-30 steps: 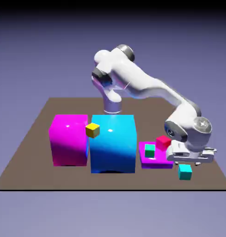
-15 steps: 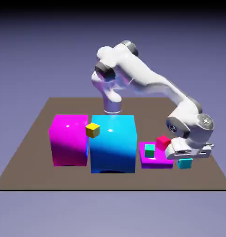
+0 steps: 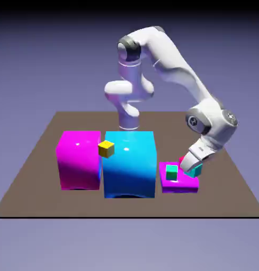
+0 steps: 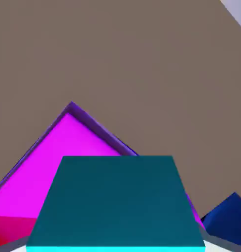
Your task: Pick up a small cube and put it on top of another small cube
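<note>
Gripper (image 4: pixel 115 241) clenched on the cyan cube (image 3: pixel 194 170), the arm (image 3: pixel 176 61) arching to the exterior view's right and the hand (image 3: pixel 197 155) tilted near the flat magenta block (image 3: pixel 179 183). Only the exterior view shows the green-teal cube (image 3: pixel 171 172) on that block and the yellow cube (image 3: pixel 106 148). In the hand view, the cyan cube sits between 2 fingertips.

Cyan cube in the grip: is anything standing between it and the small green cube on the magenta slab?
No separate object visibly stands between the cyan cube and green cube. The red cube sits nearby. The hand view doesn't show the green cube.
</note>
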{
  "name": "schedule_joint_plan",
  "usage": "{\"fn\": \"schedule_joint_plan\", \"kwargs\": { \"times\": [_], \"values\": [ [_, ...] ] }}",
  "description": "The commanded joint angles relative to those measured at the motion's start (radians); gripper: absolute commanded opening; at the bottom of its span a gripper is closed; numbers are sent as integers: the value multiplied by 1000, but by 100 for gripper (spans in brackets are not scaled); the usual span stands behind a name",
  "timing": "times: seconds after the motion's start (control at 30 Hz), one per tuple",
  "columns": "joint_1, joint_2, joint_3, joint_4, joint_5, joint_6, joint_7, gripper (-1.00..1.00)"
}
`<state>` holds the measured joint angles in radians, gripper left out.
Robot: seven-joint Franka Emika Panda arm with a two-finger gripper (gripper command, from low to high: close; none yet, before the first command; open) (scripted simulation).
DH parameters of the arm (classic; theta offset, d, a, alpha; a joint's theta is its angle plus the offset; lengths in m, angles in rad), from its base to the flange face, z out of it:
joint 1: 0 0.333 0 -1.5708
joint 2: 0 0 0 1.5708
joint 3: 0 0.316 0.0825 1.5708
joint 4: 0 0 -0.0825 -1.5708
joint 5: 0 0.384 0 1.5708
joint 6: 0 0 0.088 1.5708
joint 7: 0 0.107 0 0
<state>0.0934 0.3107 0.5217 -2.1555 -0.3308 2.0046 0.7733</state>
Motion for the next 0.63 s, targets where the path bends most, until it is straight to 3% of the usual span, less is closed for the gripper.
{"fn": "schedule_joint_plan", "kwargs": {
  "times": [0.0,0.3,0.47,0.5,0.6],
  "values": [
    [14,-28,-18,-19,3,1,-42,-100],
    [143,-277,-180,-186,65,9,-433,-100],
    [135,-178,-210,-270,-16,181,-374,-100],
    [135,-178,-210,-270,-16,181,-374,100],
    [139,-228,-195,-227,25,94,-404,100]
  ]
}}
